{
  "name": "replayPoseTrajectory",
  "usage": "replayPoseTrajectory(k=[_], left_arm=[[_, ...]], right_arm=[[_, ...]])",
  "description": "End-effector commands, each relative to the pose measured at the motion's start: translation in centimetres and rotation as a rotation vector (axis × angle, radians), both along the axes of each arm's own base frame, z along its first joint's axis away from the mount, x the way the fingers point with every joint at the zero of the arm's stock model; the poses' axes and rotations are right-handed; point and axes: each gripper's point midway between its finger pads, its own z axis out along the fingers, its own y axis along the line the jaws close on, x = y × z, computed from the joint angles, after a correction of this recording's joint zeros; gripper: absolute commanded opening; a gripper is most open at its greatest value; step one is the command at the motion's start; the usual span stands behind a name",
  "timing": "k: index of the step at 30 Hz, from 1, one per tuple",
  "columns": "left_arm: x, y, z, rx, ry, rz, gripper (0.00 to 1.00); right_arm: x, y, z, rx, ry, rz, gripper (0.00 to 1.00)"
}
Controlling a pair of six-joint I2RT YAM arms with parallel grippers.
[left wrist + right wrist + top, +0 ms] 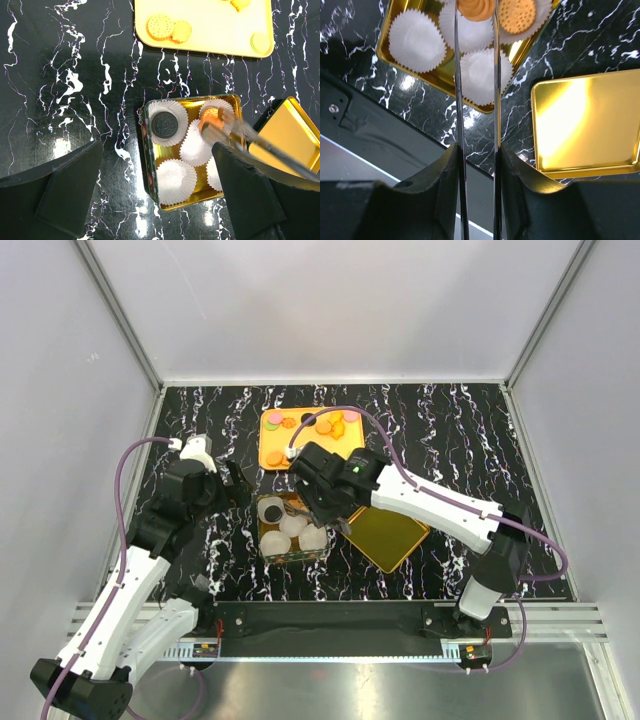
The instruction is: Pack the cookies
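Left gripper (157, 150) agape, right gripper (477, 150) partly open.

the right arm (420, 502) is reaching over the cup-filled tin (296, 559) while cookies (325, 426) are lying on the orange tray (285, 443).

Black marbled table (450, 430) with tray (264, 440), tin (145, 150), lid (388, 536)

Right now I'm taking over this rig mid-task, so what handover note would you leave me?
Left gripper: jaws open, empty, near the tin.
Right gripper: partly open on tongs that pinch an orange cookie above the tin.
Done: a black cookie and a tan cookie each lie in one of the paper cups.
Left: the other cups look empty; more cookies lie on the tray; the lid lies on the table beside the tin.
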Motion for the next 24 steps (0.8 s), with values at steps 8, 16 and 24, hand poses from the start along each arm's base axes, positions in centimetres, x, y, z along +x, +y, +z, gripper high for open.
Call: replayPoseTrajectory(k=[8,16,24], left_arm=[[0.6,-0.1,0.6,-0.008,-0.031,-0.003,0.99],[0.5,0.0,0.5,-0.007,-0.032,0.000,0.99],[0.5,-0.1,0.6,-0.007,-0.032,0.000,0.99]], right_arm=[[-2.7,0.8,-0.3,0.000,0.017,0.038,0.42],[-2.7,0.7,-1.3,-0.026,0.020,0.041,0.43],[-2.6,0.8,-1.6,-0.033,0.018,0.049,0.49]])
